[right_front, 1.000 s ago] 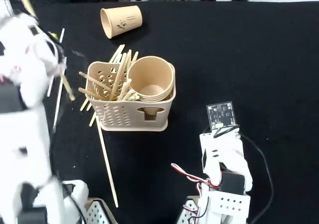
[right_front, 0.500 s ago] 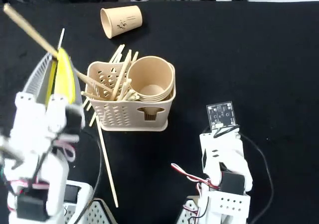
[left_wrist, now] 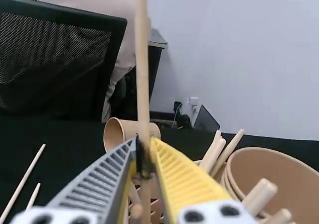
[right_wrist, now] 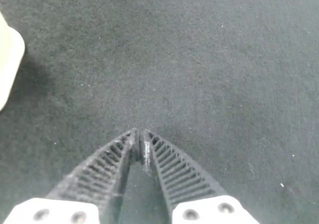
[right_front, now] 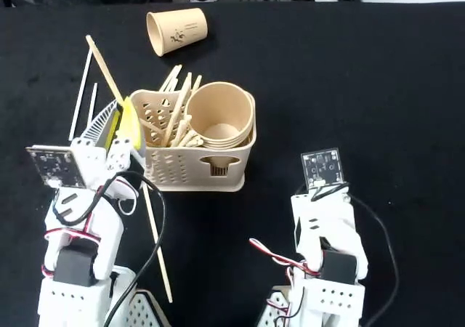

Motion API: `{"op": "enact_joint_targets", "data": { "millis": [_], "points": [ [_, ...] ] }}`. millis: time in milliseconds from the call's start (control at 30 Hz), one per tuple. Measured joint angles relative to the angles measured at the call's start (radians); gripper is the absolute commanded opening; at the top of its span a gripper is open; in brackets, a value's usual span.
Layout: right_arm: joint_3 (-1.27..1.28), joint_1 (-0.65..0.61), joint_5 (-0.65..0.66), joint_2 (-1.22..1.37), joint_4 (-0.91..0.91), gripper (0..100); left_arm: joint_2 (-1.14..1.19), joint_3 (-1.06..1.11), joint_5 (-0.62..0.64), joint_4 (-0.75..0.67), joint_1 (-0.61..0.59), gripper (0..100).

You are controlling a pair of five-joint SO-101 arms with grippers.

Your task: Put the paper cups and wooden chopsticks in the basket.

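Because the left claw (left_wrist: 143, 159) pinches the chopstick (left_wrist: 142, 59) near its middle, this light, stiff stick may swivel toward the basket (right_front: 189, 173) just beside it.

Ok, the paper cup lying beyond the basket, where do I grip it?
Probably the rim of the paper cup. It lies on its side with its open mouth facing left in the high view, so come in from that side, one finger inside, one outside. The tapered body could roll.
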Motion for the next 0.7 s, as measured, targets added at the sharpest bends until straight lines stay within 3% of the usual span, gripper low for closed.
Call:
{"op": "enact_joint_targets", "data": {
  "millis": [167, 400, 533, 700],
  "points": [
    [0.000, 0.000, 0.000, 0.000, 0.000, 1.2, 0.000, -0.005, 0.029, 0.074, 0.000, 19],
    [0.000, 0.000, 0.000, 0.000, 0.000, 1.2, 0.002, -0.279, 0.068, 0.442, -0.021, 20],
    [0.000, 0.000, 0.000, 0.000, 0.000, 1.2, 0.077, -0.473, 0.069, 0.658, -0.173, 20],
    [0.000, 0.000, 0.000, 0.000, 0.000, 1.2, 0.362, -0.522, 0.058, 0.666, -0.413, 20]
  ]
}}
